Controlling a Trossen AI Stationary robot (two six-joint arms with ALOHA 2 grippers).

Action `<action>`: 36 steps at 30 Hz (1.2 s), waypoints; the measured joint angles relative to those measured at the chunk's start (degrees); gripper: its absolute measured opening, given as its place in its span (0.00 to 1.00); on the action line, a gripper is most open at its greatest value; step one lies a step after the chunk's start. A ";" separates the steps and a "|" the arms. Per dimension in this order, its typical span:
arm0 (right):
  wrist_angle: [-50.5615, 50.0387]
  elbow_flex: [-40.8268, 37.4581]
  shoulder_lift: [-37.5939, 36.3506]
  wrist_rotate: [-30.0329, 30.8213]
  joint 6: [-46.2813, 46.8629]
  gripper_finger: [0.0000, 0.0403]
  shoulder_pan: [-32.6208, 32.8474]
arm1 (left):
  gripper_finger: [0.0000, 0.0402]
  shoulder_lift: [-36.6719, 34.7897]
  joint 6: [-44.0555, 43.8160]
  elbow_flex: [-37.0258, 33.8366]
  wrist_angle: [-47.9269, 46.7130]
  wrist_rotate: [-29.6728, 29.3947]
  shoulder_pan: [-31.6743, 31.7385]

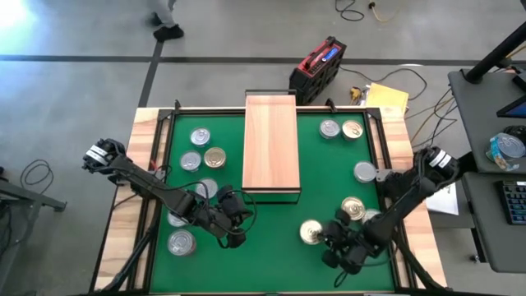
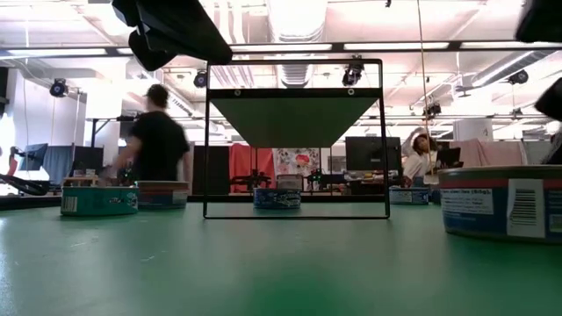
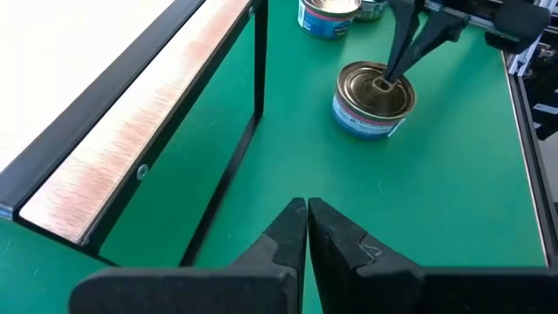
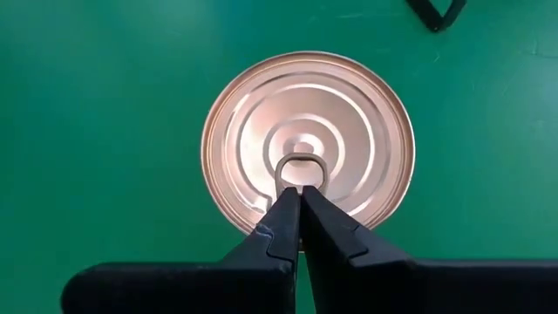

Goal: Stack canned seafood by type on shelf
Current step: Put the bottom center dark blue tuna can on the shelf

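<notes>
On the green mat point(image 1: 271, 222), the right gripper point(image 4: 301, 205) hangs directly over a gold-lidded tin point(image 4: 307, 144), its fingers pressed together at the tin's pull ring, gripping it. The left gripper point(image 3: 307, 218), also closed but empty, hovers above the mat near the shelf's point(image 1: 270, 144) front corner. Other tins point(image 1: 200, 137) lie scattered either side of the bare shelf.
</notes>
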 joint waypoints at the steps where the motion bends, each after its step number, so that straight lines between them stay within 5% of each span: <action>1: 0.09 0.00 0.78 1.12 1.08 0.02 0.72 | 0.00 0.00 0.00 0.00 0.00 0.00 0.00; 9: 0.46 -0.13 4.46 12.49 8.22 0.02 6.12 | 0.00 0.00 0.00 0.00 0.36 -0.04 0.00; 17: 1.09 -0.11 8.67 17.69 11.94 0.02 7.74 | 0.00 0.00 -0.02 0.00 1.18 -0.07 -0.02; 36: 1.85 -0.28 9.94 19.35 17.87 0.02 10.85 | 0.00 0.00 -0.32 0.00 1.55 -0.07 -0.04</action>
